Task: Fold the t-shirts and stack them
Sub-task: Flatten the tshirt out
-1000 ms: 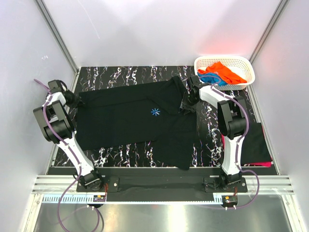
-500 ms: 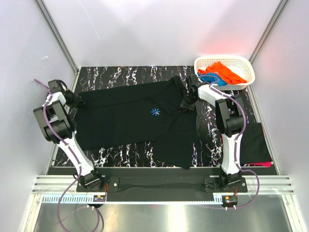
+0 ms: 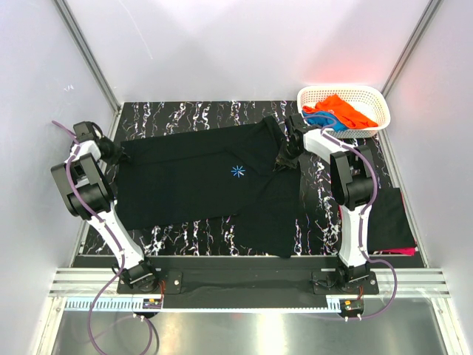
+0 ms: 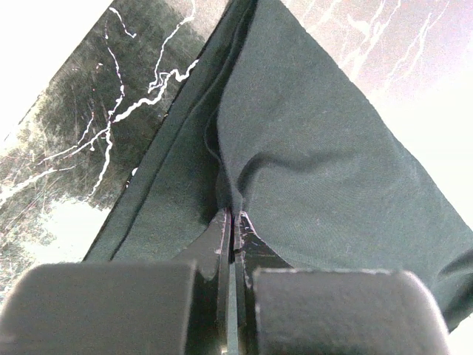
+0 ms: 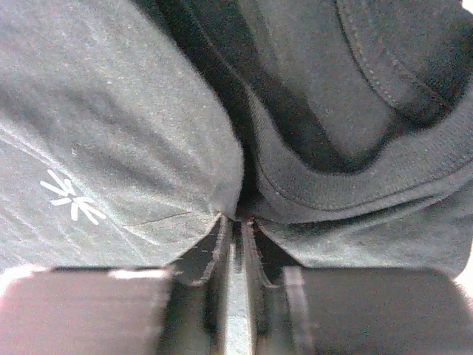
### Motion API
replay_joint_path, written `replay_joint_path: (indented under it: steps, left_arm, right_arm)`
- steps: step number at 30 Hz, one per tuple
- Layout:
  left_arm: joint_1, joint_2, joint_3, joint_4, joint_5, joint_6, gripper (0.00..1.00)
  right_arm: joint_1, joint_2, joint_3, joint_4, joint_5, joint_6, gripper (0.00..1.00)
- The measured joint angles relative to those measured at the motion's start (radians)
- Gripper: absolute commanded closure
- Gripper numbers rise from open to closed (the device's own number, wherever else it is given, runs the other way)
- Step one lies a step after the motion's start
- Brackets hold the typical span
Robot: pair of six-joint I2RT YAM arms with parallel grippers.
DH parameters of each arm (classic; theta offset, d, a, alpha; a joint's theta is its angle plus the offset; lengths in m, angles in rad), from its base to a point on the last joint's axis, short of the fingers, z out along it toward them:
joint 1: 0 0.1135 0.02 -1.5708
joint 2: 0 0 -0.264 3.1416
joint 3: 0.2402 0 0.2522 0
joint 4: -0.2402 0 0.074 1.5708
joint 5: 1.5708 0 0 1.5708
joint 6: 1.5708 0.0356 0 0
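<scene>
The table (image 3: 185, 111) has a black marbled top. The large black t-shirt (image 3: 192, 181) lies spread across its middle, reaching from the left edge to just right of centre, with one part hanging toward the near edge.

A folded black t-shirt (image 3: 390, 218) lies at the near right, on top of a magenta t-shirt (image 3: 403, 252) whose edge shows beneath it.

The white basket (image 3: 373, 92) stands at the far right corner and holds an orange t-shirt (image 3: 344, 109) and a blue t-shirt (image 3: 321, 120).

The left gripper (image 4: 231, 222) is at the shirt's left edge, fingers pressed together on a fold of its cloth. The right gripper (image 5: 236, 222) is at the shirt's right side near the collar, fingers clamped on a pinch of cloth.

The starburst mark (image 3: 238, 171) faces up, mid-chest.
</scene>
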Motion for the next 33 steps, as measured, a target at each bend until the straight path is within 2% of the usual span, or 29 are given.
replay_joint_path:
  steps: [2,6,11,15,18,20,21,22,25,30,33]
  left_arm:
    - [0.0,0.0,0.0,0.0,0.002,0.0,1.0]
    - [0.0,0.0,0.0,0.0,0.006,0.0,1.0]
    - [0.0,0.0,0.0,0.0,0.009,0.0,1.0]
    - [0.0,0.0,0.0,0.0,0.009,0.0,1.0]
    - [0.0,0.0,0.0,0.0,0.01,0.0,1.0]
    - [0.0,0.0,0.0,0.0,0.01,0.0,1.0]
    - [0.0,0.0,0.0,0.0,0.011,0.0,1.0]
    - [0.0,0.0,0.0,0.0,0.012,0.0,1.0]
    - [0.0,0.0,0.0,0.0,0.012,0.0,1.0]
    - [0.0,0.0,0.0,0.0,0.013,0.0,1.0]
    - [0.0,0.0,0.0,0.0,0.013,0.0,1.0]
  right_arm:
    - [0.0,-0.004,0.0,0.0,-0.001,0.006,0.95]
    - [0.0,-0.008,0.0,0.0,-0.002,0.014,1.0]
    - [0.0,-0.01,0.002,-0.007,-0.001,0.019,1.0]
    - [0.0,-0.017,0.005,-0.018,-0.003,0.019,0.85]
    - [0.0,-0.018,0.016,-0.029,-0.01,0.015,0.89]
    - [0.0,-0.018,0.023,-0.034,-0.019,0.015,0.88]
    - [0.0,-0.018,0.024,-0.035,-0.023,0.015,0.85]
    - [0.0,-0.018,0.027,-0.035,-0.027,0.016,0.74]
    - [0.0,-0.018,0.032,-0.035,-0.033,0.021,0.73]
    - [0.0,-0.018,0.036,-0.035,-0.041,0.023,0.99]
    - [0.0,-0.018,0.037,-0.036,-0.048,0.027,0.98]
